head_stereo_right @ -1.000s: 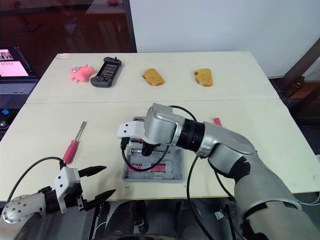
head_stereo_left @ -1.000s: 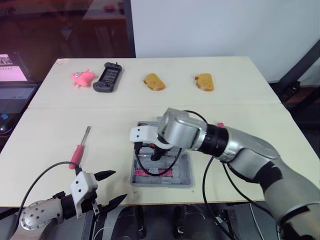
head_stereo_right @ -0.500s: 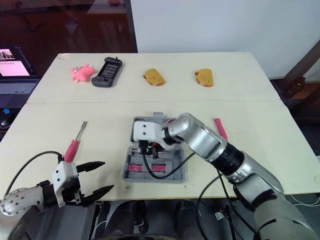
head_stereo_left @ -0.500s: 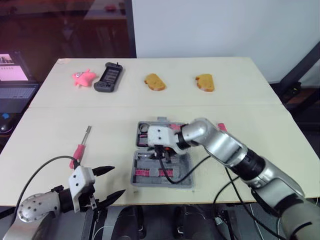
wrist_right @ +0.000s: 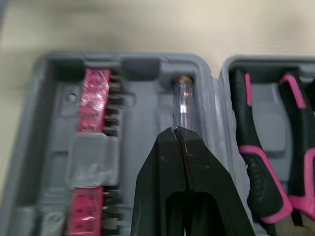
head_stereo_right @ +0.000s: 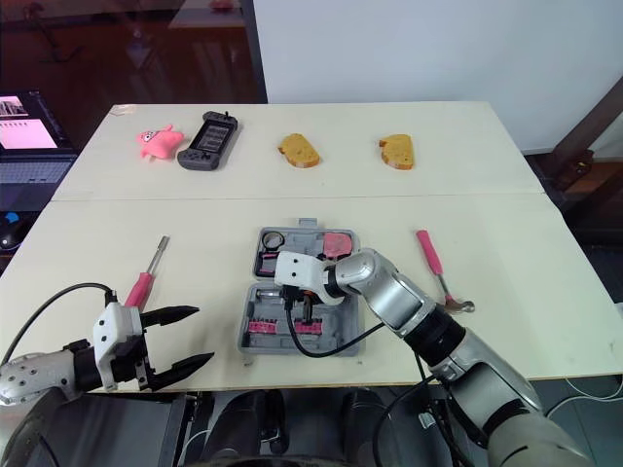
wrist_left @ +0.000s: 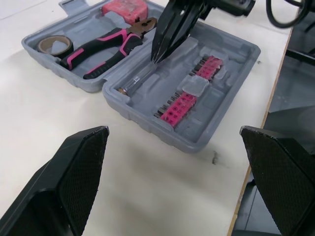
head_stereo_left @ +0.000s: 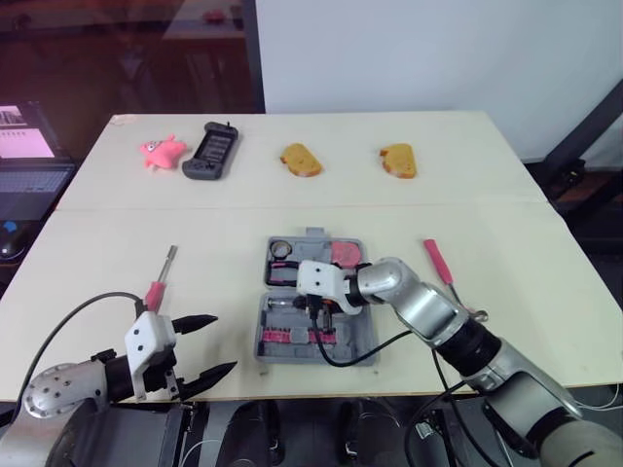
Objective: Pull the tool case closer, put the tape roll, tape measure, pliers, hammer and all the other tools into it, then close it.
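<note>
Grey plastic tool case (wrist_left: pixel 235 55) lay open near the table's (head_stereo_left: pixel 409 209) front edge, holding tape roll (wrist_left: pixel 55 45), tape measure (wrist_left: pixel 124 7), pliers (wrist_left: pixel 106 43) and pink bit strips (wrist_left: pixel 179 104). Over its nearer half, the right gripper (wrist_right: pixel 176 132) hung pinched together, empty. Outside lay the screwdriver (head_stereo_left: pixel 159 282) to the left and the hammer (head_stereo_left: pixel 438 263) to the right; the left gripper (head_stereo_left: pixel 222 342) gaped wide.

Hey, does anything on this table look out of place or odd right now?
Two tools lie outside the open grey plastic tool case: the pink-handled screwdriver on its left and the pink-handled hammer on its right. Along the far edge, two bread slices and a pink plush toy look unrelated.
</note>
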### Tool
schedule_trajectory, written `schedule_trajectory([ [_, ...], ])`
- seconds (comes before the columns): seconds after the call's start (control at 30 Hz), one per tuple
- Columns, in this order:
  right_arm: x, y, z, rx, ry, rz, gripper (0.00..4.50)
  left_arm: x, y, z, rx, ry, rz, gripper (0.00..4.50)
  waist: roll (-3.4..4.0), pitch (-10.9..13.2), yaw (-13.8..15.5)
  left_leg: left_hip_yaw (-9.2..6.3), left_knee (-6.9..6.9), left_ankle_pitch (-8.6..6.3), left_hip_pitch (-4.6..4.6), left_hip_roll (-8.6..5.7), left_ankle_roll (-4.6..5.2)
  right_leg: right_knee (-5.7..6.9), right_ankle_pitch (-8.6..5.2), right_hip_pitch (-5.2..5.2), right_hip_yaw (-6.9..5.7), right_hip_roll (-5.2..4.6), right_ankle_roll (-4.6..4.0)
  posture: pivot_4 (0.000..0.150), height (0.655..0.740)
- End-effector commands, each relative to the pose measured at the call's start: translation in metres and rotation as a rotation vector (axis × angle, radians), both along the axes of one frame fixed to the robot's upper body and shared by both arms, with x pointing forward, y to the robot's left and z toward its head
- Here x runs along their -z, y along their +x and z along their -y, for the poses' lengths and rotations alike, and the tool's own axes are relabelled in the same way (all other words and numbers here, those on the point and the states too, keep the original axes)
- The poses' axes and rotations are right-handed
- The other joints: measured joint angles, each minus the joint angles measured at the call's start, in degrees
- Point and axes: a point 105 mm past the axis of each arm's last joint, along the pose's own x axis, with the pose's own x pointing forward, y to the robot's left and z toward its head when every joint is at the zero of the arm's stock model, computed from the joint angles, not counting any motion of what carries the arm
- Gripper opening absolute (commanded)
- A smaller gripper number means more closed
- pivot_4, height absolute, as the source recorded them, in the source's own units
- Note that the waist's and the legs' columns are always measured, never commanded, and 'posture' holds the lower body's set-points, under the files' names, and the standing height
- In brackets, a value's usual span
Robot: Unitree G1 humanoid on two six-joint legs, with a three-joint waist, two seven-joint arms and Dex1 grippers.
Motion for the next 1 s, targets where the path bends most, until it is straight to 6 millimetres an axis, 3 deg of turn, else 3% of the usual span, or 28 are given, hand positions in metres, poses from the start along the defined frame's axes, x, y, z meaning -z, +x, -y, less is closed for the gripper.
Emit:
schedule_trajectory([
  [0.03, -0.008, 0.007, -0.001, 0.025, 0.041, 0.036, 0.01, -0.009, 0.001, -0.002, 0.002, 0.001, 0.03, 4.5, 0.0, 0.0, 0.0, 0.0, 0.0, 0.0, 0.0, 0.0, 0.0, 0.0, 0.0, 0.0, 0.0, 0.0, 0.0, 0.15, 0.7188],
  [0.43, 0.01, 0.005, 0.005, 0.052, 0.018, -0.027, 0.01, -0.009, 0.003, -0.001, 0.003, 0.002, 0.035, 4.5, 0.0, 0.0, 0.1, -0.01, 0.0, 0.01, 0.06, 0.0, -0.02, 0.0, 0.0, 0.06, 0.0, 0.0, 0.0, 0.15, 0.7188],
  [0.77, 0.034, 0.007, 0.02, 0.19, 0.067, -0.205, 0.01, -0.009, 0.004, -0.001, 0.004, 0.005, 0.032, 4.5, 0.0, 0.0, 0.0, -0.06, 0.0, 0.0, 0.26, 0.01, -0.01, -0.01, 0.0, 0.29, 0.0, 0.02, 0.0, 0.15, 0.7188],
  [0.9, 0.015, 0.001, 0.012, 0.128, 0.179, -0.213, 0.01, -0.01, 0.005, -0.001, 0.005, 0.004, 0.031, 4.5, -0.01, 0.0, 0.3, -0.09, 0.0, 0.0, 0.26, 0.02, -0.01, -0.01, 0.0, 0.31, 0.0, 0.0, 0.0, 0.15, 0.7188],
  [1.0, -0.013, 0.003, 0.007, 0.085, 0.296, -0.144, 0.01, -0.011, 0.006, -0.003, 0.002, 0.002, 0.033, 4.5, 0.0, 0.0, 0.3, -0.09, 0.0, -0.01, 0.24, 0.02, 0.0, -0.02, 0.0, 0.3, 0.0, -0.01, 0.0, 0.15, 0.7188],
])
